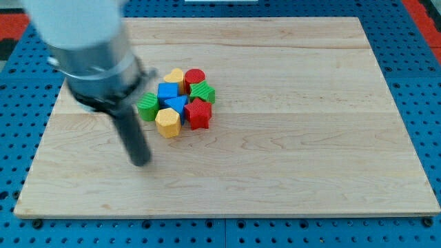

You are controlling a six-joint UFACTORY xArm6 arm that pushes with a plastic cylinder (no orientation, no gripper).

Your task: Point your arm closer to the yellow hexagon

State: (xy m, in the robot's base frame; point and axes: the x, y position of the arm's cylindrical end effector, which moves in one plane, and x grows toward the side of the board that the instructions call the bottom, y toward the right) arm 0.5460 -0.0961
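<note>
The yellow hexagon point(167, 122) sits at the lower left of a tight cluster of blocks on the wooden board point(289, 138). My tip point(141, 162) is moving over the board below and to the left of the yellow hexagon, a short gap away, touching no block. The cluster also holds a green block point(147, 107), a blue triangle point(176, 104), a blue cube point(167, 91), a yellow heart-like block point(175, 76), a red cylinder point(195, 77), a green block point(203, 91) and a red star-like block point(198, 113).
The arm's large grey body point(86, 41) covers the board's upper left part. A blue pegboard point(420, 41) surrounds the board on all sides.
</note>
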